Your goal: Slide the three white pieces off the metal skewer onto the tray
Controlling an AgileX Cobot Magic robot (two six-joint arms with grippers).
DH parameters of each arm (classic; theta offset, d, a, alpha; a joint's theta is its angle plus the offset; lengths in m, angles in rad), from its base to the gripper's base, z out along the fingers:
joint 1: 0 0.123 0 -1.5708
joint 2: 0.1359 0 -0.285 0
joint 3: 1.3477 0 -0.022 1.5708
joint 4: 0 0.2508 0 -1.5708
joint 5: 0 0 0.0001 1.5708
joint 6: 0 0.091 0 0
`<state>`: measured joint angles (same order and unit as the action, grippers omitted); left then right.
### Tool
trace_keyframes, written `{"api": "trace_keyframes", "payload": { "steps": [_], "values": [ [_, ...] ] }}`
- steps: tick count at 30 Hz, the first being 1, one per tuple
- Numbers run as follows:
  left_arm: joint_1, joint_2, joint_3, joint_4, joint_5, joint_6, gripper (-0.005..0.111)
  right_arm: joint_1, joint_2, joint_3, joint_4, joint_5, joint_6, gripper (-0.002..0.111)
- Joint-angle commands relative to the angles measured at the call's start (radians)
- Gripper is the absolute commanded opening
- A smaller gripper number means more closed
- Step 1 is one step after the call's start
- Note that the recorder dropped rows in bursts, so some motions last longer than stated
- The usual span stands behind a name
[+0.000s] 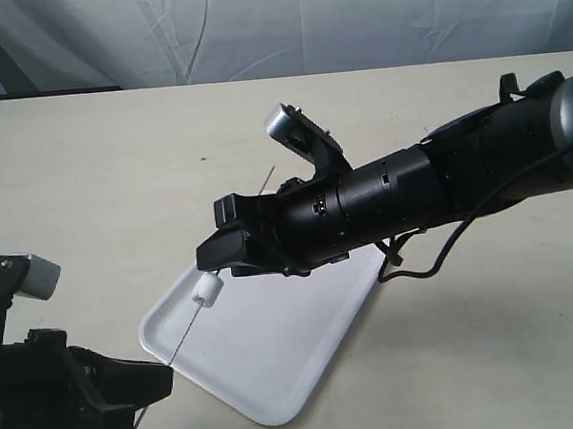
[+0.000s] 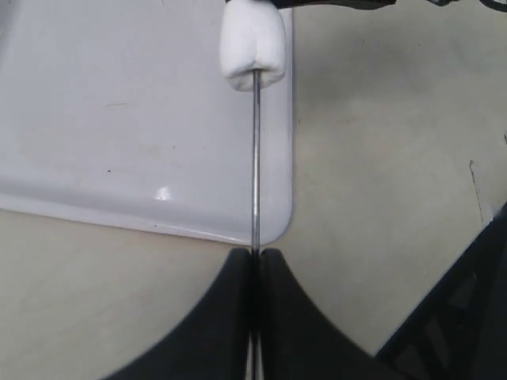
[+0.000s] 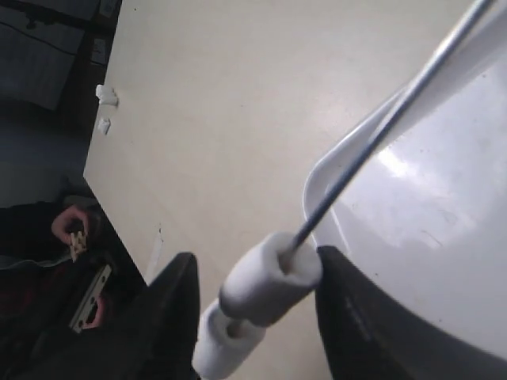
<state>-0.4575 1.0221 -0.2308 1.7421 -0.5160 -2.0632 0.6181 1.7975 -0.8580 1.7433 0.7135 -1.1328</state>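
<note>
The left tool (image 2: 255,257) is pinched tight on one end of the metal skewer (image 2: 255,166). It sits in the lower left of the exterior view and holds the rod at a slant, so that it rises toward the centre of the frame and crosses the left corner of the tray (image 1: 281,376). That anchoring probably serves to steady the rod while the other arm does the stripping. The right tool (image 3: 257,299) reaches in from the right of the exterior frame with its fingers partly open, one on each side of the white pieces (image 3: 273,277). These sit threaded on the skewer above the tray's edge, and the right tool grips nothing. Only two pieces show clearly in the right wrist view; the third cannot be made out. Holding them over the tray means whatever slides off should land inside the rim rather than on the desk (image 1: 112,169). None lies on the tray yet.
</note>
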Motion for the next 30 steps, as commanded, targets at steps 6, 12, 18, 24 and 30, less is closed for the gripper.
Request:
{"api": "trace_keyframes", "payload": {
  "steps": [6, 12, 18, 24, 30],
  "values": [
    [-0.003, 0.002, -0.005, 0.002, -0.005, -0.002, 0.000, 0.000, -0.010, -0.005, 0.001, 0.006, -0.007, 0.025],
    [-0.003, 0.002, 0.012, 0.002, -0.001, -0.005, 0.000, 0.000, -0.010, -0.005, 0.001, -0.009, -0.007, 0.024],
    [-0.003, 0.002, 0.044, 0.002, 0.011, -0.001, 0.000, -0.002, -0.010, -0.005, 0.001, -0.050, -0.007, 0.024],
    [-0.003, 0.002, 0.079, 0.002, 0.015, -0.001, 0.000, -0.002, -0.010, -0.024, 0.001, -0.071, -0.007, 0.024],
    [-0.003, 0.002, 0.106, 0.002, 0.011, -0.001, 0.000, -0.002, -0.010, -0.076, 0.001, -0.119, -0.002, 0.024]
  ]
}}
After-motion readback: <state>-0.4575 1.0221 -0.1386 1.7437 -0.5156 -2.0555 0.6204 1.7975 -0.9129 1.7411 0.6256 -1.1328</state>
